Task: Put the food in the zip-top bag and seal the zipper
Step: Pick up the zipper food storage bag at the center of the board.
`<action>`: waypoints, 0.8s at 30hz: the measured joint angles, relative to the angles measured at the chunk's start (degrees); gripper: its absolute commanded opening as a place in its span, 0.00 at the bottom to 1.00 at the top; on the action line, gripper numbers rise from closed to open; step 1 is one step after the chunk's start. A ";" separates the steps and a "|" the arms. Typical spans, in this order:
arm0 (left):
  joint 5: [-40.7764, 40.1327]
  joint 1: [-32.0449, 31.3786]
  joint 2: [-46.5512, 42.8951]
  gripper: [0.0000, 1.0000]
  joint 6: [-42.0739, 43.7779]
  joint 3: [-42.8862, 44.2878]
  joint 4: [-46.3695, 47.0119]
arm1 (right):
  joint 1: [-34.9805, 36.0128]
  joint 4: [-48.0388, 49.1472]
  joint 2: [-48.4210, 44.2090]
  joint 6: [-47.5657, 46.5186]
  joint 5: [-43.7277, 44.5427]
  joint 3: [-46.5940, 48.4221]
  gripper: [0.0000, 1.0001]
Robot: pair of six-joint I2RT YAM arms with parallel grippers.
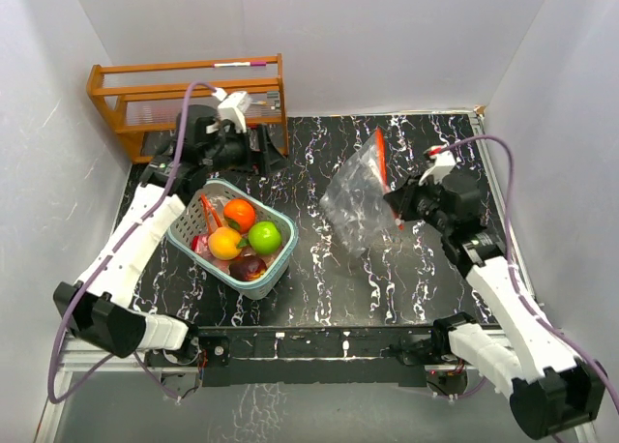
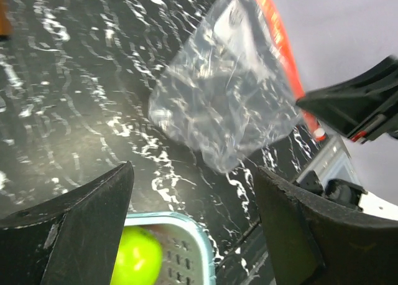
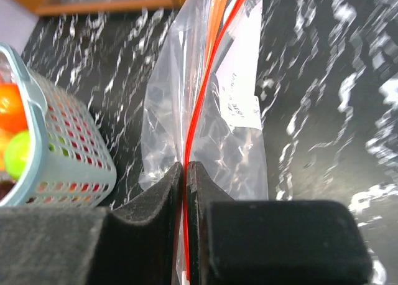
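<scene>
while the right gripper (image 3: 185,173) pinches the empty bag (image 1: 343,203) by its zipper (image 3: 208,79) and the left gripper (image 2: 194,173) gapes, the fruits (image 1: 240,215) lie unbagged in the basket (image 3: 68,160).

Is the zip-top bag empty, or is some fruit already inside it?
Empty. The bag shows only the dark table through its clear plastic, and the visible fruits lie in the blue basket.
</scene>
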 measured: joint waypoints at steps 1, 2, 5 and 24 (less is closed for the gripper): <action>-0.09 -1.66 1.03 0.73 -0.20 0.90 0.02 | 0.00 -1.62 -1.73 -1.38 1.60 2.10 0.09; -0.15 -3.30 1.90 0.71 -0.57 1.55 0.17 | 0.00 -2.82 -3.37 -2.62 3.06 3.76 0.09; -0.11 -7.39 3.58 0.69 -2.45 1.88 1.27 | 0.00 -5.81 -7.54 -5.73 6.64 5.97 0.09; -3.48 -23.93 15.76 0.69 -18.08 0.22 17.38 | 0.00 -15.34 -11.28 -11.23 13.44 5.86 0.08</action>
